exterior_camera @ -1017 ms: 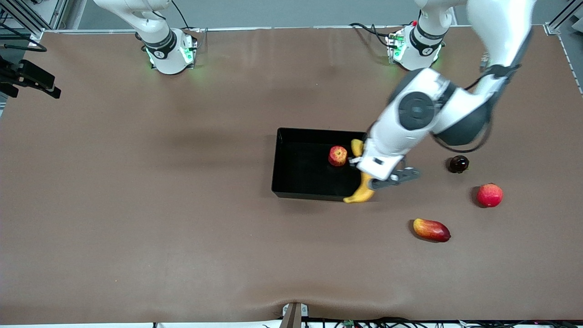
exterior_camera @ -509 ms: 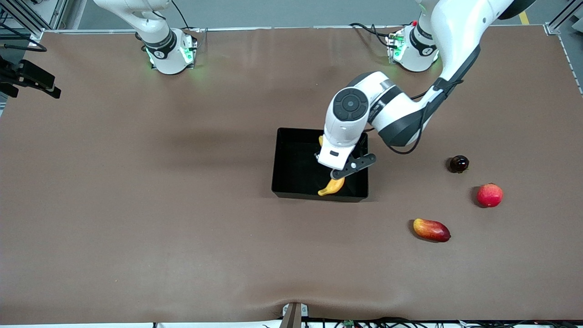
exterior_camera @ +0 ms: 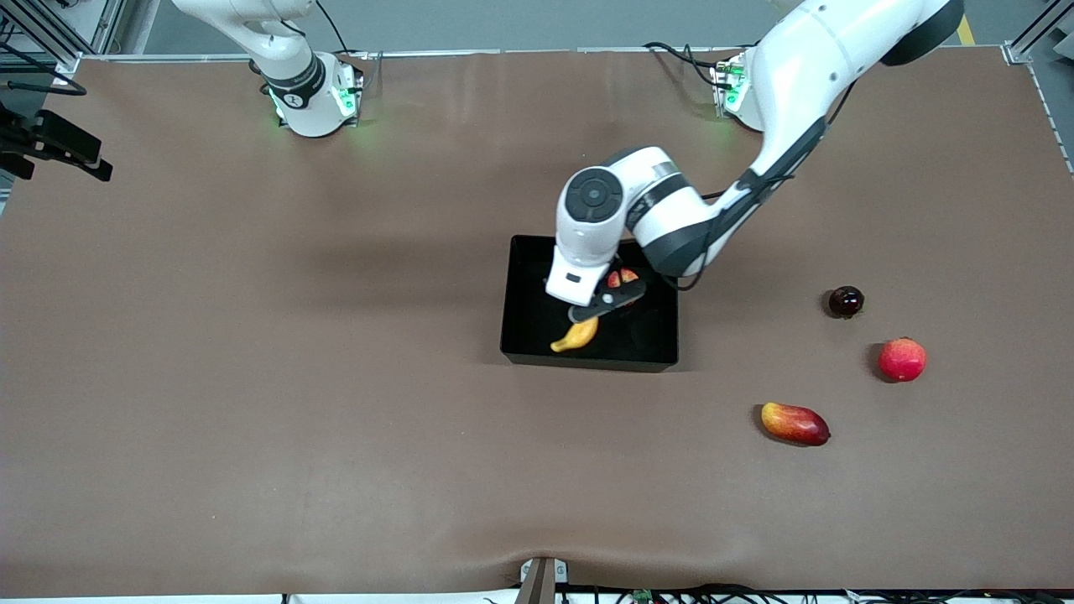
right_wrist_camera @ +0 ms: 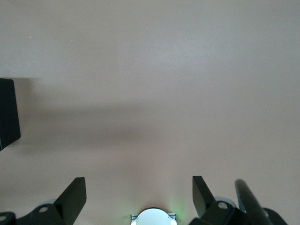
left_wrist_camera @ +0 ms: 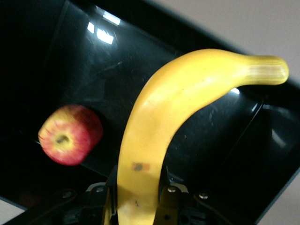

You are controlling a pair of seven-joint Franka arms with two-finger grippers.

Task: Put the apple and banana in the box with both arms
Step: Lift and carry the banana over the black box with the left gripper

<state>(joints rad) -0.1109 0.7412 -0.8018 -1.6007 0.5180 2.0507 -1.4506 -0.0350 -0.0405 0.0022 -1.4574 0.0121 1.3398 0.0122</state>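
Three loose fruits lie on the brown desk (exterior_camera: 336, 436) toward the left arm's end: nearest the front camera an oblong red-yellow mango-like fruit (exterior_camera: 795, 423), farther off a round pinkish-red fruit (exterior_camera: 902, 359), and farther still a small dark glossy fruit (exterior_camera: 845, 301), all well apart from one another and from the box. Near the middle of the desk stands the black box (exterior_camera: 587, 359), a shallow glossy bin. Over its interior hangs the left gripper (exterior_camera: 597, 307), reached in from the left arm's base; its fingers (left_wrist_camera: 166, 194) are closed on the banana (exterior_camera: 575, 335) near one end, pinching it from both sides, as the left wrist view shows. The banana's free end with its darker tip points down toward the box wall nearest the front camera, inside the rim; whether it touches the floor of the box cannot be told. The apple (left_wrist_camera: 70, 135) rests on the box floor, beside the banana and apart from it, its pale yellow patch and stem dimple showing; in the front view it is partly covered by the left gripper. Farthest back, the right arm waits near its base; the right gripper (right_wrist_camera: 139, 192) hangs over bare desk with its fingers spread wide and nothing between them, a corner of the box just visible at the edge of its wrist view.
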